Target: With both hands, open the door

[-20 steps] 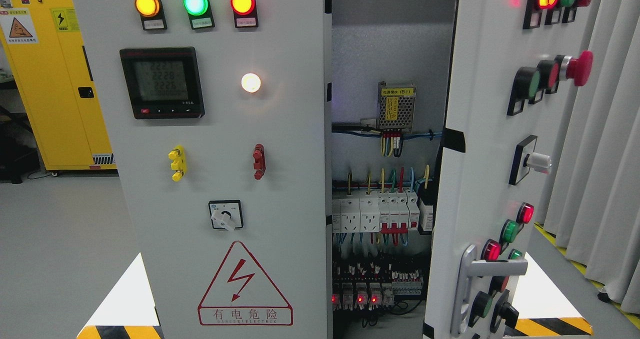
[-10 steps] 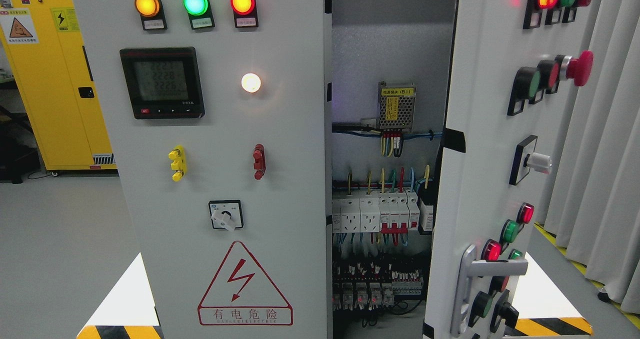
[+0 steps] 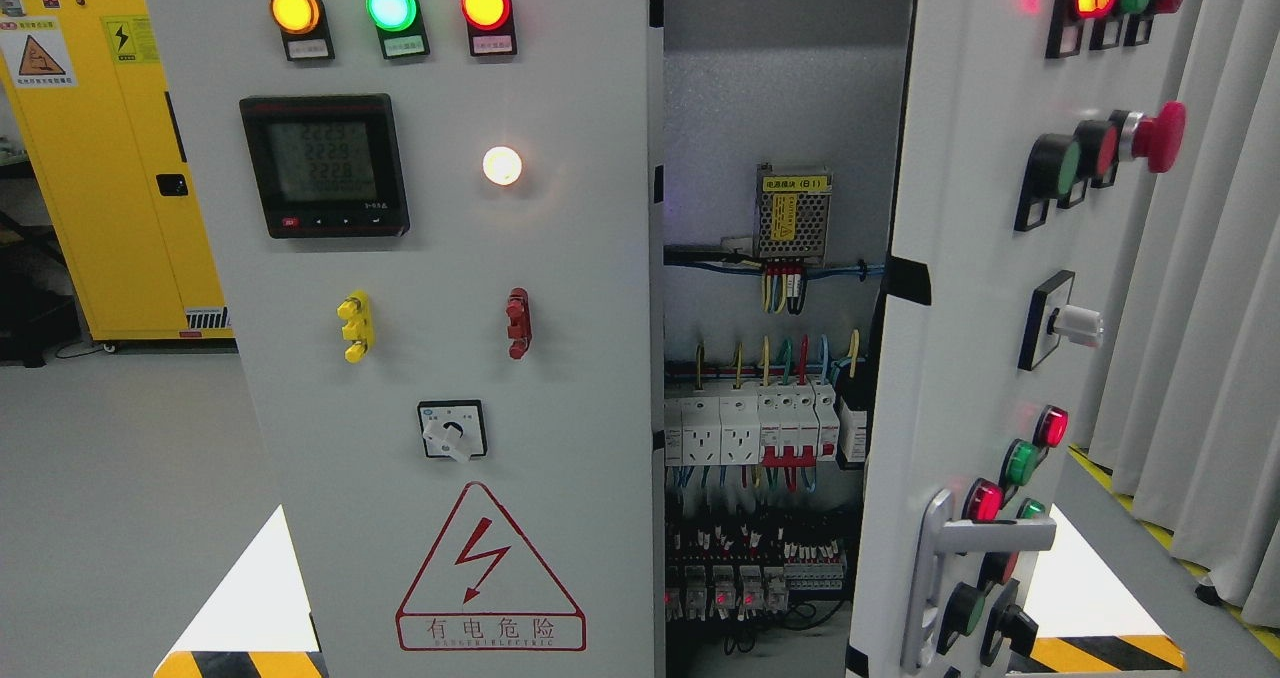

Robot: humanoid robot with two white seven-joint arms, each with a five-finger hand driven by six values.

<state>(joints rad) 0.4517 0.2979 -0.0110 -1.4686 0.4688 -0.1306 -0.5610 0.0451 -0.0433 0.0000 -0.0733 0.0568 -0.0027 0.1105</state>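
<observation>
Head view: the right door (image 3: 960, 358) stands swung open toward the camera, its handle (image 3: 975, 548) low on its face beside red and green buttons. Between it and the shut left door (image 3: 430, 358) the cabinet interior (image 3: 770, 108) shows a power module (image 3: 792, 213), breakers (image 3: 765, 423) and wiring. Neither robot hand is in view, so their state cannot be told.
</observation>
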